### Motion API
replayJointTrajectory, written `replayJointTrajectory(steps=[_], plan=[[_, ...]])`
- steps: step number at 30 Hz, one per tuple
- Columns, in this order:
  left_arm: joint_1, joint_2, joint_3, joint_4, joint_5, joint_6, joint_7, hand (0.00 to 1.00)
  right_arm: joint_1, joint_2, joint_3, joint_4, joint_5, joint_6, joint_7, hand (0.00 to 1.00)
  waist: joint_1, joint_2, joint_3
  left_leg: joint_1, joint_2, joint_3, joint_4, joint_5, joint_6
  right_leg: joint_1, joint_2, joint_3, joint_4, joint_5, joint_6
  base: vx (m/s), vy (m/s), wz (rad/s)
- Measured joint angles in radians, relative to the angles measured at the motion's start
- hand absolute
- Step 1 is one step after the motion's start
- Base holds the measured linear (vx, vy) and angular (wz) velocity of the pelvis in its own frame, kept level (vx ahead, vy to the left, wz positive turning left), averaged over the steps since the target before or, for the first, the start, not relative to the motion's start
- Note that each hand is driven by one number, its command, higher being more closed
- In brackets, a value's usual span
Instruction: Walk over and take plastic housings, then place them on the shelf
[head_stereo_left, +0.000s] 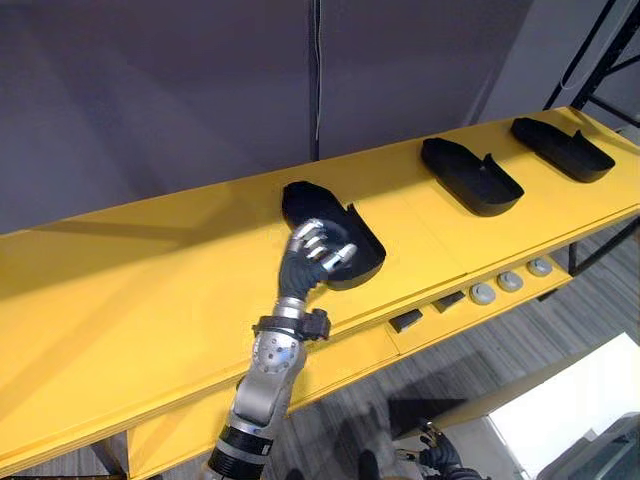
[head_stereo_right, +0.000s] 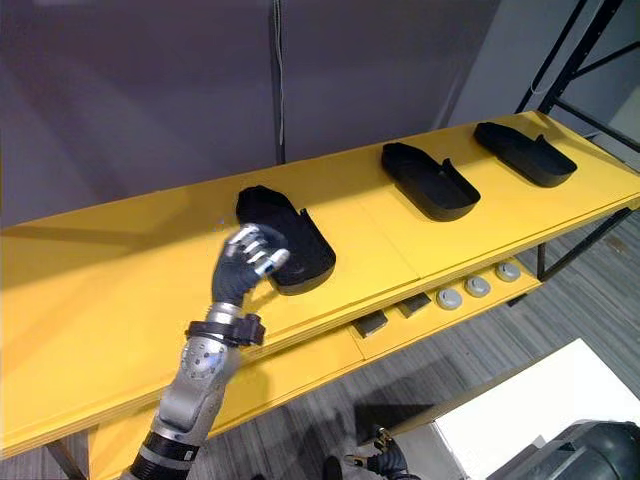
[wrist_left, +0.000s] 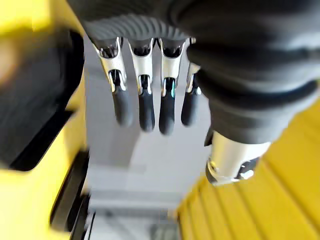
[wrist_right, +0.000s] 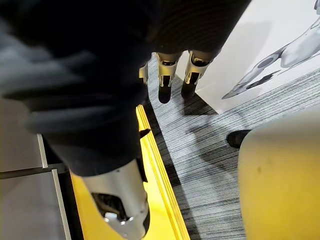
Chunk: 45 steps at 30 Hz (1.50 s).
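Observation:
Three black plastic housings lie in a row on the yellow shelf (head_stereo_left: 130, 290). The nearest housing (head_stereo_left: 320, 205) has my left hand (head_stereo_left: 310, 258) over its near end, fingers relaxed and resting on or just above it, nothing gripped. In the left wrist view the fingers (wrist_left: 146, 105) hang straight and empty beside that housing (wrist_left: 35, 100). The middle housing (head_stereo_left: 470, 175) and the far housing (head_stereo_left: 560, 148) lie further right. My right hand (head_stereo_left: 438, 455) hangs low by the floor, its fingers (wrist_right: 165, 82) straight and empty.
A lower yellow ledge holds round grey parts (head_stereo_left: 510, 281) and small dark blocks (head_stereo_left: 406, 320). A white surface (head_stereo_left: 570, 410) stands at lower right. A dark rack frame (head_stereo_left: 600, 60) rises at the shelf's far right end. A grey wall runs behind the shelf.

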Motion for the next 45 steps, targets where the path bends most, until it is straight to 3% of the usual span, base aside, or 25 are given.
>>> replayJointTrajectory(steps=[7,12,20,25,45], plan=[[-0.02,0.034,-0.132,0.122,0.071,-0.004,-0.114,1.0,-0.009,-0.009,0.004,0.008,-0.001,0.0,0.008,0.0,-0.006,0.017,-0.02,-0.002,-0.001,0.001,-0.001,0.007,-0.001,-0.004,0.0,0.0,0.0,0.0,0.001,0.0,-0.001,0.0],[-0.08,0.041,-0.165,0.241,0.151,-0.005,-0.119,1.0,-0.019,-0.009,0.004,0.008,-0.001,0.0,0.007,0.0,-0.028,0.016,-0.019,-0.003,-0.001,0.007,-0.001,0.01,0.002,-0.006,-0.001,0.003,-0.005,0.0,0.001,-0.02,-0.002,-0.03],[-0.157,0.04,-0.155,0.439,0.236,0.004,-0.067,1.0,-0.031,-0.009,0.004,0.018,-0.001,0.0,0.004,0.0,-0.044,0.011,-0.011,-0.005,-0.001,0.033,0.001,0.006,-0.005,-0.008,0.002,0.026,-0.029,0.015,-0.002,0.0,0.001,-0.1],[-0.209,0.04,-0.087,0.536,0.273,0.013,-0.012,1.0,-0.054,-0.008,0.003,0.02,-0.001,0.0,-0.005,0.0,-0.06,0.003,0.018,-0.006,0.002,0.042,0.003,0.004,-0.008,-0.013,0.005,0.029,-0.029,0.017,-0.003,-0.01,-0.007,-0.05],[-0.342,0.027,0.098,0.639,0.329,0.046,0.069,1.0,-0.061,-0.007,-0.015,0.019,0.0,-0.004,-0.022,0.0,-0.084,0.001,0.065,-0.005,0.003,0.058,0.003,0.002,-0.009,-0.019,0.007,0.046,-0.029,0.021,-0.003,-0.01,-0.003,-0.02]])
